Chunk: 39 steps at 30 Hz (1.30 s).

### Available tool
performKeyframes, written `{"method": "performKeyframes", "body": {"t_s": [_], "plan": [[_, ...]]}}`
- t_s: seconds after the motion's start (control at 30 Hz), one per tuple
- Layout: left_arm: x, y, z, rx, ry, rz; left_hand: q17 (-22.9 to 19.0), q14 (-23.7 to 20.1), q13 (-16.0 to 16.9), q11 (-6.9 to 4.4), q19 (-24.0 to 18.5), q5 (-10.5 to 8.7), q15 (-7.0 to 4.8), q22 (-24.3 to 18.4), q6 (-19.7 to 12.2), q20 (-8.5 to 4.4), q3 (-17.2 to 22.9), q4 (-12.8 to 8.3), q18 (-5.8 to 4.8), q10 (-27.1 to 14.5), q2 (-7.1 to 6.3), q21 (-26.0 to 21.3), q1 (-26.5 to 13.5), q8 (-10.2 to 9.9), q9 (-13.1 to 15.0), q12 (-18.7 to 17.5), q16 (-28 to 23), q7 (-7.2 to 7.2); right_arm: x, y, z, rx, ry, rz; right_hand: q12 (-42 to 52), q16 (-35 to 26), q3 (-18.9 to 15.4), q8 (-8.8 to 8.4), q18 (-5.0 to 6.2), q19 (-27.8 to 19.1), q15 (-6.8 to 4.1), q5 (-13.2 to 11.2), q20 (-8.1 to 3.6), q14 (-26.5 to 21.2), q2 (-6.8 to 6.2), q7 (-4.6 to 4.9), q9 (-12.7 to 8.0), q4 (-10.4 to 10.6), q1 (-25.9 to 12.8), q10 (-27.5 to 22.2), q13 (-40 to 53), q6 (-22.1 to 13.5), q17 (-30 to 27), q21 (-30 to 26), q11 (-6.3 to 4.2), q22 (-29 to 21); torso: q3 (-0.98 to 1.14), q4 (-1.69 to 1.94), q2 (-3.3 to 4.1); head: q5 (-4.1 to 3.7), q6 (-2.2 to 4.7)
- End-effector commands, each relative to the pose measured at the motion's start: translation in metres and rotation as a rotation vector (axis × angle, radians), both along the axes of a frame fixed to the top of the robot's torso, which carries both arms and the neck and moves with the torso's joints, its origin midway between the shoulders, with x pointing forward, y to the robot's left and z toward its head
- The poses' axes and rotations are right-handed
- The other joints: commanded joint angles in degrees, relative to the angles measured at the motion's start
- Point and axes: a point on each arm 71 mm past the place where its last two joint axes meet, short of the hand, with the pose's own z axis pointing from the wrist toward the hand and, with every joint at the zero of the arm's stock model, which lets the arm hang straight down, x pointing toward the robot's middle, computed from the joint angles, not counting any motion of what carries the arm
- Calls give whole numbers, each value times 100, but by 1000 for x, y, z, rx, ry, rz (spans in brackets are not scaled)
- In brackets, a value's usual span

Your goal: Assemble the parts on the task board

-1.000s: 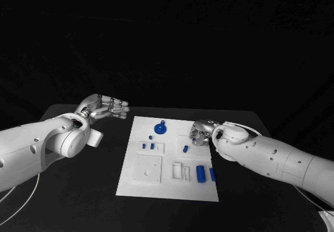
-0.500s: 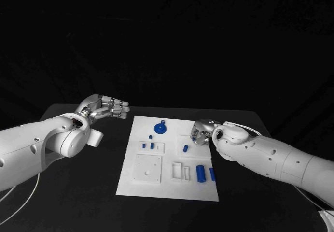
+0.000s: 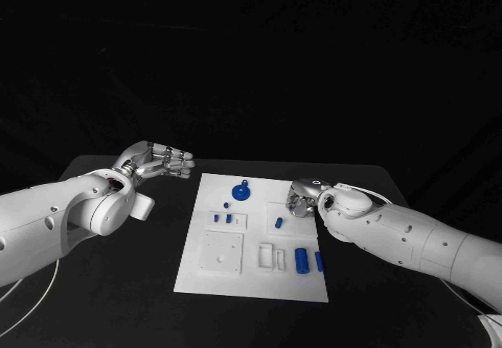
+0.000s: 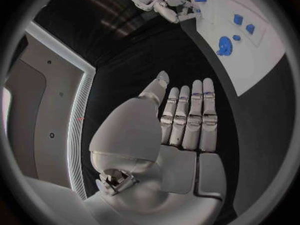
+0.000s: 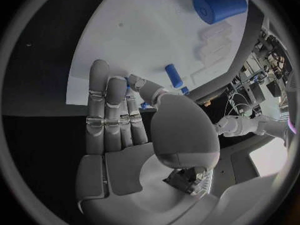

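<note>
The white task board [image 3: 251, 279] lies in the middle of the black table. On it are a round blue part [image 3: 241, 192], three small blue parts [image 3: 223, 216], a short blue peg [image 3: 279, 222] and a blue cylinder [image 3: 301, 259] beside a slim blue piece [image 3: 318, 261]. My right hand [image 3: 302, 198] hovers over the board's right edge, just beyond the peg. In the right wrist view its fingers [image 5: 106, 110] are curled in toward the thumb, the thumb points toward the fingertips, and a small blue part is between them. My left hand [image 3: 160, 161] is left of the board, flat and holding nothing [image 4: 187, 120].
Two white slotted blocks [image 3: 271, 257] and a white square plate [image 3: 222, 252] sit on the board's near half. Bare black table [image 3: 125, 290] surrounds the board. My forearms reach in from both sides.
My right hand has edged slightly away from the board's centre, toward its right edge. The left hand and the parts have not moved.
</note>
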Motion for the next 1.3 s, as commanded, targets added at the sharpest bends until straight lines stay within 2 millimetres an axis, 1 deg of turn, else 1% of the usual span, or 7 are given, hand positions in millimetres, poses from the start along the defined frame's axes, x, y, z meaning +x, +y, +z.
{"method": "performKeyframes", "body": {"t_s": [0.03, 0.33, 0.63, 0.8, 0.93, 1.07, 1.3], "plan": [[0, -2, 0, -7, 3, -13, 6, 25, -4, 2, 34, 14, 11, -9, 14, -1, 46, -2, 1, 38, 11, 29, 16, -9, -4, 3, -2, 21, -6, 2, -12, -43, 25, 6, 37, 17, -19, 12, 9, -5, -45, -30, -56, 5, 90, -27, 16, -42, 0, 137, 25, 109, 12, 35, -42, 52, -4, 2, 2, -5, -40], [0, -2, 0, -7, 3, -13, 7, 23, -3, 6, 34, 14, 13, -12, -28, 0, 43, -4, 2, 31, 1, 29, 19, -9, -6, 4, -2, 34, -6, 2, -10, -54, -22, -12, 37, 9, 96, 8, -9, -28, -97, -1, -120, 14, 93, -60, 12, -175, -73, 253, 26, 229, 45, 96, -78, 302, -3, -7, 1, 6, -48], [0, -1, 0, -7, 1, -12, 7, 26, -4, 5, 36, 18, 11, -18, -18, -1, 49, -5, 4, 33, 6, 33, 29, -3, -1, 3, -2, 32, -8, 2, -2, -32, -61, -2, 38, 30, 132, 10, -3, -26, -113, 5, -132, 18, 82, -72, 12, -197, -94, 282, 26, 264, 58, 49, -85, 510, -2, -4, 0, 23, -31], [0, 0, 0, -7, 1, -8, 7, 26, -4, 5, 36, 18, 11, -18, -18, -1, 49, -5, 4, 33, 6, 33, 29, -3, -1, 3, -2, 32, -6, -1, 12, -6, -66, -6, 37, 30, 109, 10, -7, -26, -111, 52, -131, 19, 75, -75, 13, -177, -109, 290, 25, 276, 58, 28, -90, 534, -8, -11, -6, 52, -17], [1, 0, 0, -6, 1, -6, 7, 26, -4, 5, 36, 18, 11, -18, -18, -1, 49, -5, 4, 33, 6, 33, 29, -3, -1, 3, -2, 32, -5, -3, 25, 19, -67, -11, 36, 30, 90, 9, -11, -16, -113, 63, -131, 20, 70, -77, 13, -162, -100, 292, 25, 282, 55, 4, -92, 557, -1, -18, -4, 83, -8], [1, 1, 0, -6, 0, -5, 7, 26, -4, 5, 36, 18, 11, -18, -18, -1, 49, -5, 4, 33, 6, 33, 29, -3, -1, 3, -2, 32, -6, -3, 37, 47, -72, -12, 36, 29, 84, 9, -11, -12, -116, 56, -135, 18, 75, -76, 13, -155, -93, 289, 24, 281, 55, -10, -92, 572, -3, -20, -3, 95, -6], [0, 1, 0, -6, 0, -6, 7, 26, -4, 5, 36, 18, 11, -18, -18, -1, 49, -5, 4, 33, 6, 33, 29, -3, -1, 3, -2, 32, -9, 5, 57, 108, -106, 9, 37, 28, 84, 9, -12, -9, -117, 15, -136, 18, 79, -76, 13, -148, -84, 290, 25, 277, 53, -29, -92, 591, -3, -14, 2, 130, 17]]}}
